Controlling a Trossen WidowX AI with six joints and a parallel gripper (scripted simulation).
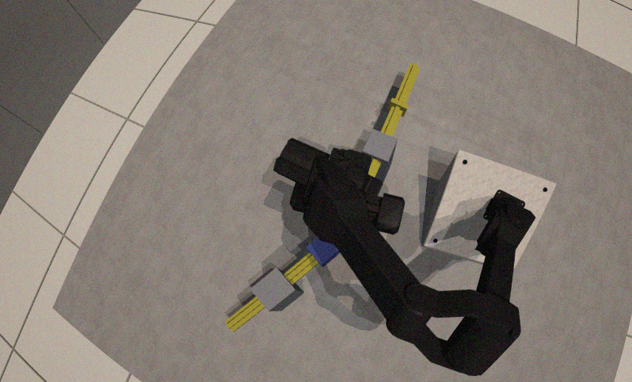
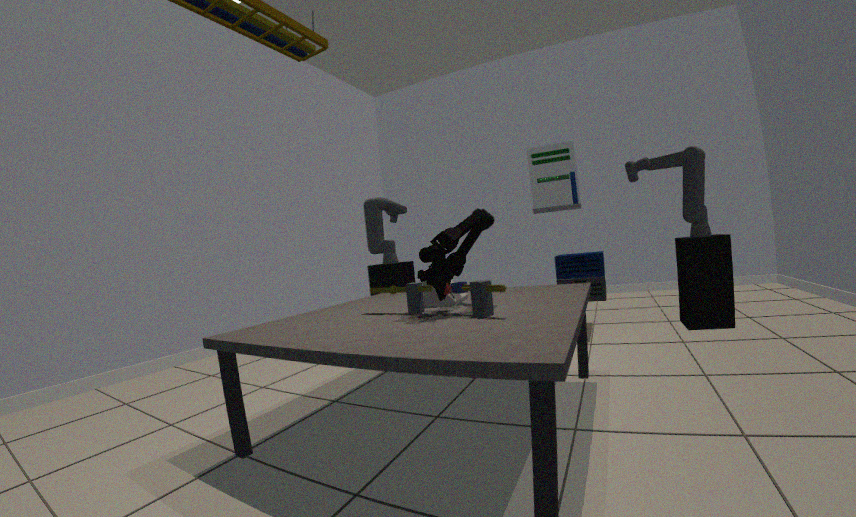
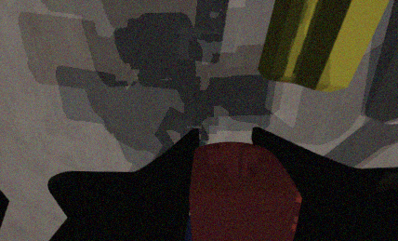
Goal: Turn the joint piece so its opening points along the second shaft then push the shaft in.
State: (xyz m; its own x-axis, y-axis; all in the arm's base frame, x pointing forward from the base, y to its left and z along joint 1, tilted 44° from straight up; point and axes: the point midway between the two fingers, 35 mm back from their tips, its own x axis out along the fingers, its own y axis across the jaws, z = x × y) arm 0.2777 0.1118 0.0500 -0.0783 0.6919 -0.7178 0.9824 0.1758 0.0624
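The first yellow shaft (image 1: 244, 315) runs through a grey block (image 1: 273, 288) (image 2: 482, 299) at lower left and ends in a blue fork (image 1: 323, 250). The red joint piece (image 3: 242, 192) (image 2: 447, 289) is between the fingers of my gripper (image 3: 225, 133) (image 2: 442, 295), shut on both its sides. In the top view the arm hides the piece and fingertips. The second yellow shaft (image 1: 410, 79) (image 3: 360, 33), with a collar (image 1: 399, 105), passes through the other grey block (image 1: 379, 144) (image 2: 415, 299). Its near end is apart from the joint piece, ahead and right in the wrist view.
The arm's base stands on a pale plate (image 1: 522, 184) with dark holes, right of the shafts. The arm bends over from the lower right. The blocks stand on a grey-brown table (image 1: 163, 210) (image 2: 353, 337). Two grey arms on black pedestals are in the background.
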